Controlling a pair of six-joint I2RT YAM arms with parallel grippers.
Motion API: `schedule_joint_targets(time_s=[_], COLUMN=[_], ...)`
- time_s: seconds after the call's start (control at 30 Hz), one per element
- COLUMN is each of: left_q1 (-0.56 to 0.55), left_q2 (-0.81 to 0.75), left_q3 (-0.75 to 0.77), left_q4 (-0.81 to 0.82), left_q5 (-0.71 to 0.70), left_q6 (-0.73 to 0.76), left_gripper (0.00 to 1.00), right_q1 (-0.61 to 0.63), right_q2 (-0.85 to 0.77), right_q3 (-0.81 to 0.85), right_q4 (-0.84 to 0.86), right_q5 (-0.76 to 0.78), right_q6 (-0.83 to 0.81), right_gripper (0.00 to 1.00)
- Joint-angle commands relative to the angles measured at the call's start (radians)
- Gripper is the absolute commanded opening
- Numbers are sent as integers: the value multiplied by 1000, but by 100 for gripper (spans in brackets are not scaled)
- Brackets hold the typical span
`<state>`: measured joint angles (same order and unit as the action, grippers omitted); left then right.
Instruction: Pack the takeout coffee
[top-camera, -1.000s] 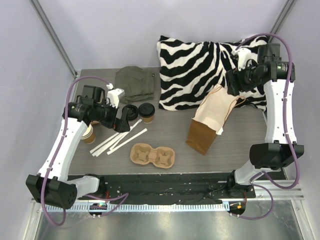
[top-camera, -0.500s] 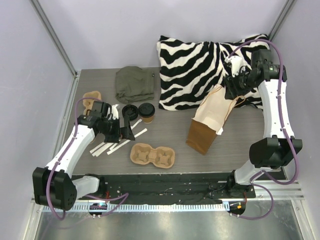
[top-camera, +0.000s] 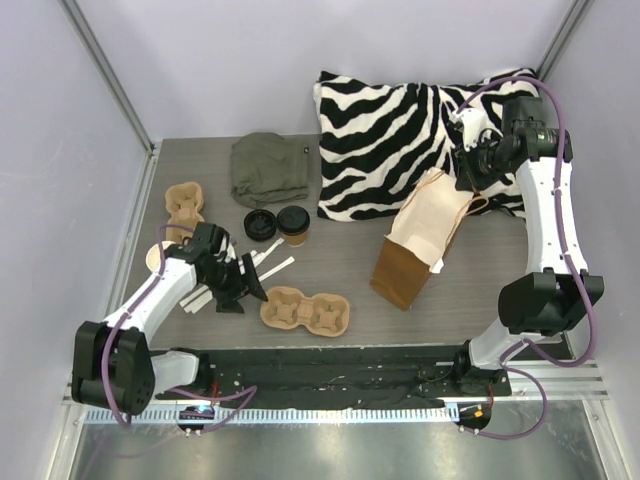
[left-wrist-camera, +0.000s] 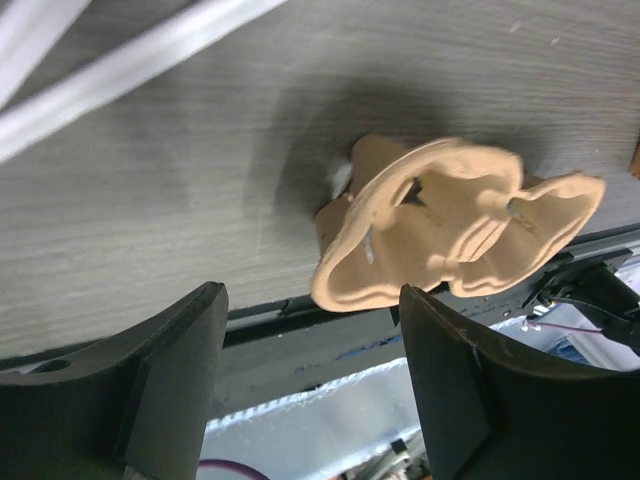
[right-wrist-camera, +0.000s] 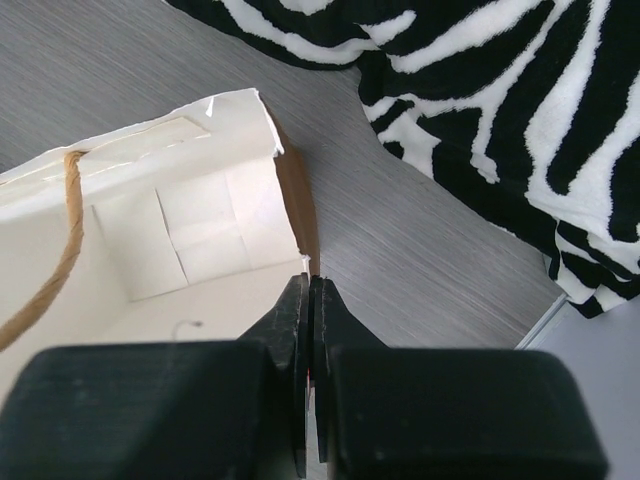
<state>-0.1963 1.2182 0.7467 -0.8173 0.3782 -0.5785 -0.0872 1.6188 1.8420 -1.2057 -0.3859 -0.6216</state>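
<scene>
Left gripper (top-camera: 240, 287) is low over the table (top-camera: 340, 255) near the front edge. Its jaws are apart with nothing between them, so no grasp. In the left wrist view the carrier (left-wrist-camera: 450, 230) sits just past the fingertips and isn't touching them. In the top view it lies flat just right of the gripper with both holes empty. Right gripper (right-wrist-camera: 310, 285) is clenched, jaws pressed together on the bag (top-camera: 415, 250), pinching the rim at a corner of the mouth. The bag is brown outside and white inside. It leans over with its mouth up toward the right gripper, and a rope handle shows at the rim. No cup is packed. The dark-topped cup (top-camera: 293, 226) stands upright mid-table, right beside the black lid (top-camera: 258, 224) and behind the carrier, well clear of both grippers. The pale-rimmed cup (top-camera: 153, 258) is at the left edge, mostly hidden by the left arm, and I can't tell whether it's upright. A second carrier (top-camera: 185, 205) sits at far left, behind that cup. The white strips (top-camera: 268, 266) are scattered between the left gripper and the lid. An olive cloth (top-camera: 268, 168) is bunched at the back. The zebra pillow (top-camera: 400, 130) is at back right, just behind the bag.
</scene>
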Motion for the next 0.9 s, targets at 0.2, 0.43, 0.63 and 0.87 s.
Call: schedule_joint_targets(time_s=[0.2, 0.43, 0.63, 0.87], left_q1=[-17, -51, -83, -91], left_q2=[-94, -72, -54, -37], left_q3=[-102, -145, -193, -208], left_q4=[95, 182, 279, 337], left_q5=[24, 21, 11, 7], left_q6=[-132, -173, -207, -210], left_gripper=[66, 61, 54, 42], right_q1=[1, 1, 1, 1], right_q2=[1, 9, 6, 15], right_q3=[34, 57, 65, 72], right_q4=[20, 3, -14, -31], right_q5=[-1, -5, 7, 4], right_q6=[13, 14, 2, 5], right_gripper=[1, 1, 1, 1])
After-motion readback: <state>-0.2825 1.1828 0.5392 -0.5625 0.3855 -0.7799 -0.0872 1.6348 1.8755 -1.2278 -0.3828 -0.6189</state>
